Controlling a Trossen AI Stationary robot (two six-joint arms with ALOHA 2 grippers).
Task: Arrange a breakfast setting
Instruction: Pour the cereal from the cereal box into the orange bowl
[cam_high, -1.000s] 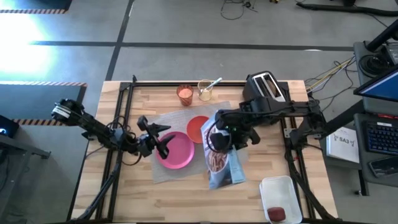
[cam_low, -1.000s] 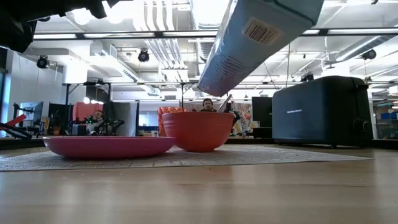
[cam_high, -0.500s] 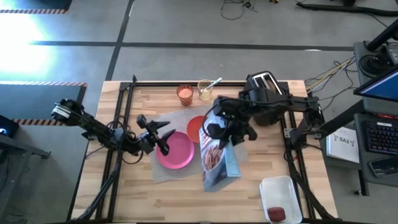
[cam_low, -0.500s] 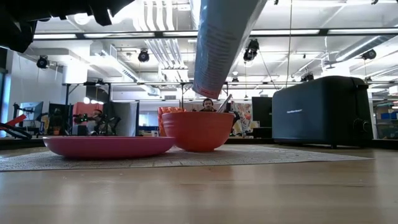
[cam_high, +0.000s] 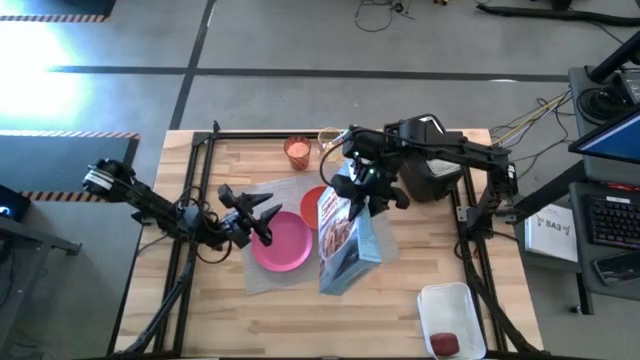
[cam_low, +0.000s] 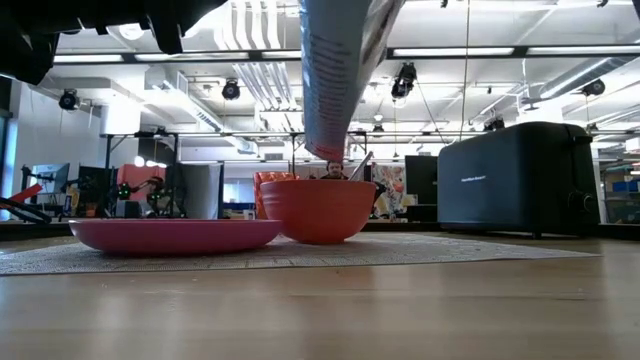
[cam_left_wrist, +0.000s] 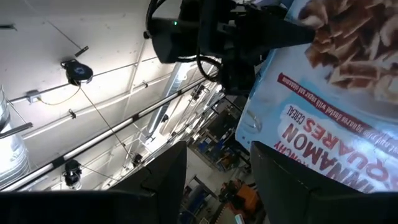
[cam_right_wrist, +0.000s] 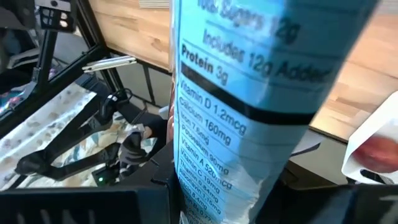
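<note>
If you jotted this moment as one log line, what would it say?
right gripper: holds cereal box tipped above orange-red bowl | left gripper: open, waits beside pink plate | toaster: on table

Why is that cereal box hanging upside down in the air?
The right gripper holds the blue cereal box tipped, its end right above the orange-red bowl, as if to pour. Odd, but probably on purpose; no spill shows.

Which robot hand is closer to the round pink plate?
The left. The left gripper hangs at the round pink plate's left rim, fingers apart and empty. The right gripper is past the plate's far right side, holding the blue cereal box over the orange-red bowl.
</note>
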